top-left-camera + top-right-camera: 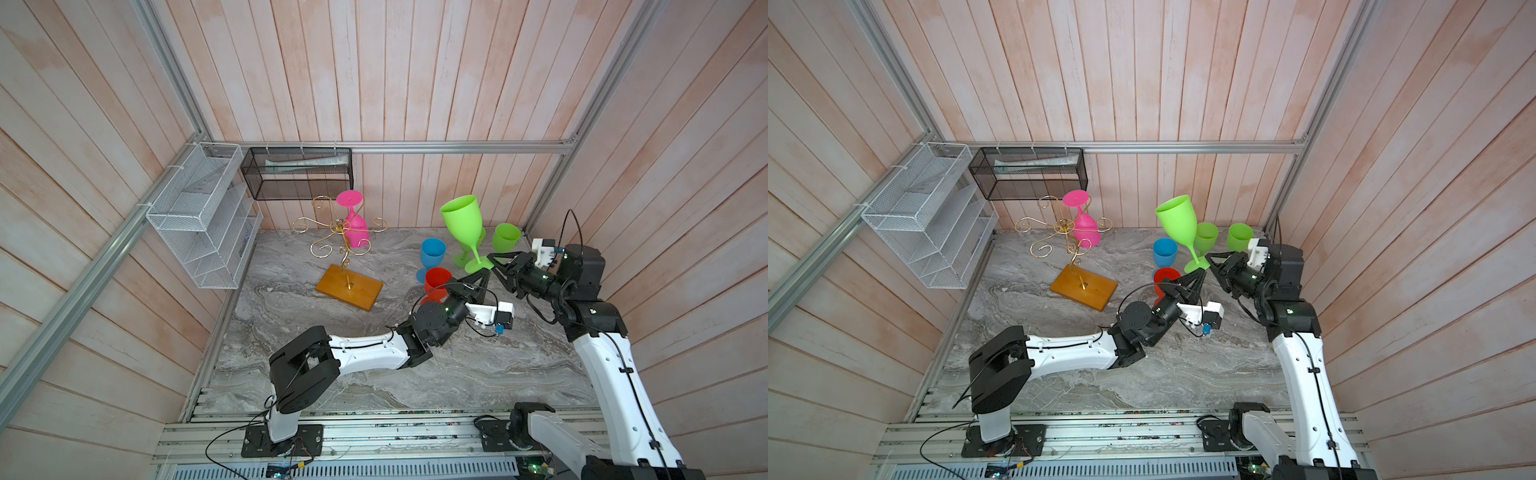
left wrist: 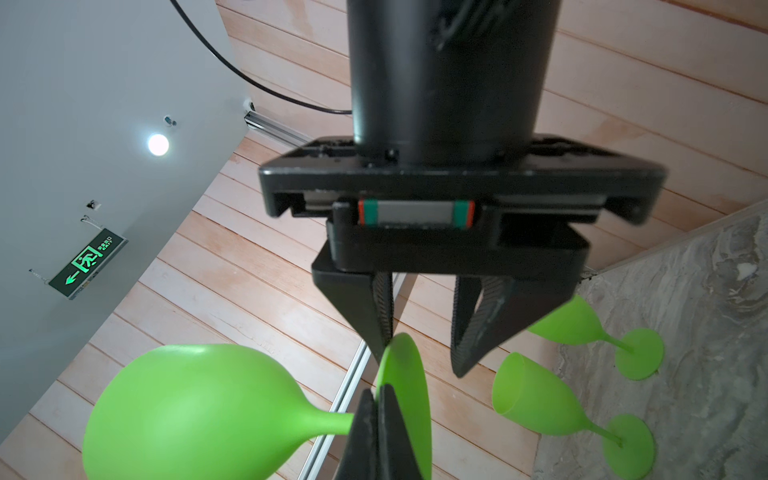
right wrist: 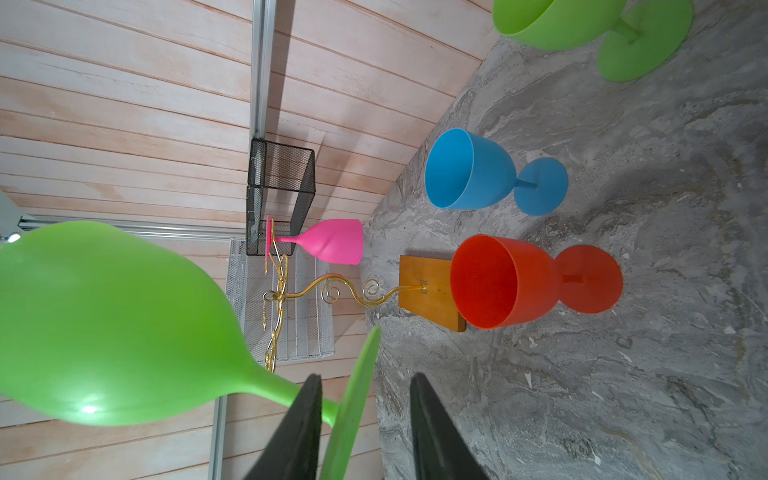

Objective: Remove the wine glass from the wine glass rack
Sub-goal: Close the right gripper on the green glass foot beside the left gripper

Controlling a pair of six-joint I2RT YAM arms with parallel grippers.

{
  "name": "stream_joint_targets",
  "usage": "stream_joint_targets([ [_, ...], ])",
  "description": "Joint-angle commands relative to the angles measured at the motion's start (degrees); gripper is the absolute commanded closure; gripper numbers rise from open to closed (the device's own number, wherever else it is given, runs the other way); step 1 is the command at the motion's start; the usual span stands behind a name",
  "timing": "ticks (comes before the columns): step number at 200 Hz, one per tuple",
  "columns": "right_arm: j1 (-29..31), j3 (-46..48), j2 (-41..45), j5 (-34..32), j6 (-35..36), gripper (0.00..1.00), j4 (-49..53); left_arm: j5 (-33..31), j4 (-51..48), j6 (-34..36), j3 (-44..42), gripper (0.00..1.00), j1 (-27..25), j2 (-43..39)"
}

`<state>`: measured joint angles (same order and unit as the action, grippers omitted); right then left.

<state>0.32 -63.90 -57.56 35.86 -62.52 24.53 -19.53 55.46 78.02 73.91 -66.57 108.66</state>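
Note:
A green wine glass (image 1: 461,220) (image 1: 1177,218) is held tilted above the table at the right. My left gripper (image 1: 484,272) (image 2: 377,392) is shut on the rim of its round foot (image 2: 405,374). My right gripper (image 1: 492,262) (image 3: 365,376) stands open astride the same foot (image 3: 357,374), with a gap on one side. A pink wine glass (image 1: 356,230) (image 3: 332,241) hangs upside down from the gold wine glass rack (image 1: 340,226) (image 1: 1064,226), whose wooden base (image 1: 349,286) rests on the marble table.
A blue glass (image 1: 433,251) and a red glass (image 1: 437,282) stand close under my left arm. Two more green glasses (image 1: 506,237) stand by the back right corner. A white mesh shelf (image 1: 199,216) and a black mesh basket (image 1: 297,172) hang on the walls.

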Motion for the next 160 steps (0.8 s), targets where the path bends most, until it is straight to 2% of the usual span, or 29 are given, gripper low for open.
stream_joint_targets([
  [1, 1.3, -0.6, -0.4, -1.5, 1.1, 0.72, 1.3, 1.3, 3.1, 0.7, -0.4, 1.0, -0.3, 1.0],
  [15, 1.7, -0.9, -0.7, -2.0, 1.3, 0.77, 1.5, 1.3, 3.5, 0.8, -0.4, 1.0, -0.2, 1.0],
  [38, 2.0, -1.1, -0.4, -2.9, 1.4, 1.0, 1.7, 1.2, 3.9, 0.8, -0.4, 1.0, -0.2, 1.1],
  [77, 2.0, 0.5, 1.6, -4.8, -0.5, 1.0, -1.4, 0.3, 5.1, 0.6, -0.4, 1.0, -0.2, 0.4],
  [106, 2.1, 0.7, 3.4, -7.3, -0.7, 1.0, -2.7, -0.1, 4.8, -0.5, -0.9, 0.65, -0.1, -0.9],
  [126, 2.1, 3.6, 5.9, -7.9, -2.5, 1.0, -7.6, -0.1, 5.3, -0.3, -1.9, 0.42, -0.2, -1.7],
  [141, 2.1, 5.1, 7.0, -8.8, -3.3, 1.0, -10.2, -0.1, 5.8, 0.5, -2.9, 0.28, -0.4, -2.2],
  [160, 2.1, 5.7, 7.7, -9.5, -3.7, 1.0, -12.4, -0.5, 7.0, 1.6, -3.9, 0.18, -0.5, -2.8],
])
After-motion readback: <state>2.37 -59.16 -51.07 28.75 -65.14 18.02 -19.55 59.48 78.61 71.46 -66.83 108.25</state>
